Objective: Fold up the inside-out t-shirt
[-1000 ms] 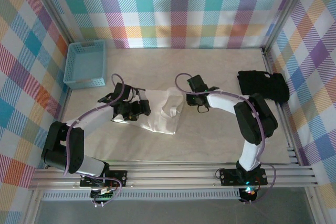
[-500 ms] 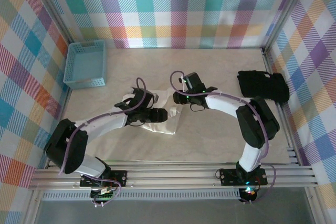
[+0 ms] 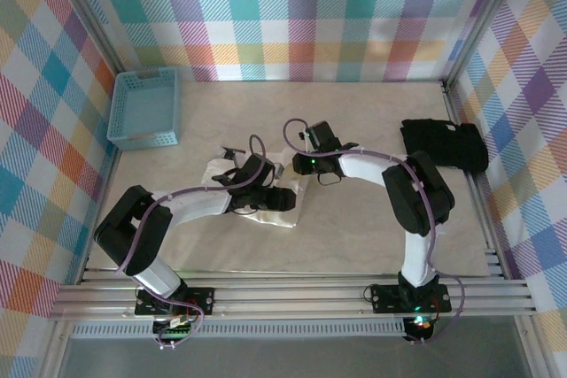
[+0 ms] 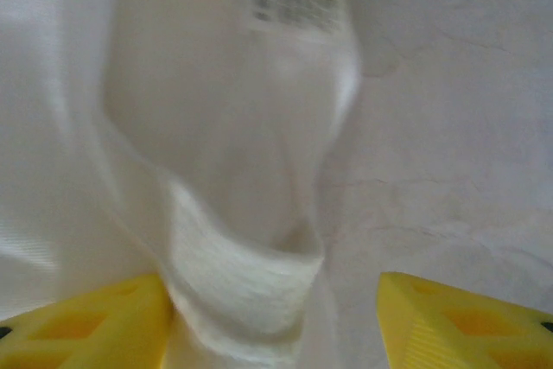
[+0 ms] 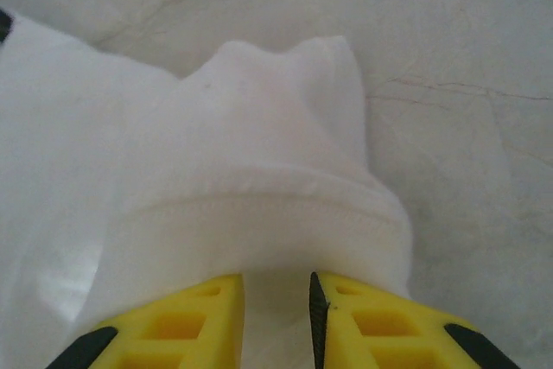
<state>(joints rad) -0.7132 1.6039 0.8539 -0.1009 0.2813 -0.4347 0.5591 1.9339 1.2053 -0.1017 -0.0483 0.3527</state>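
- Inside-out t-shirt (image 3: pixel 282 210): bunched at middle of table (image 3: pixel 354 245), between both arms.
- Right gripper (image 5: pixel 276 287): part open at a hem fold.
- Left gripper (image 4: pixel 272 300): jaws apart, straddling ribbed edge.
- Risk: thin layers slipping or double-pinched, skewing fold.

The top camera looked down from above and behind the arm bases, far enough to take in the whole table (image 3: pixel 354 245). Each wrist camera looked forward, very near, past the left gripper (image 4: pixel 272 291) or right gripper (image 5: pixel 276 283) onto the shirt (image 3: pixel 282 212) just ahead. All three shared that shirt.
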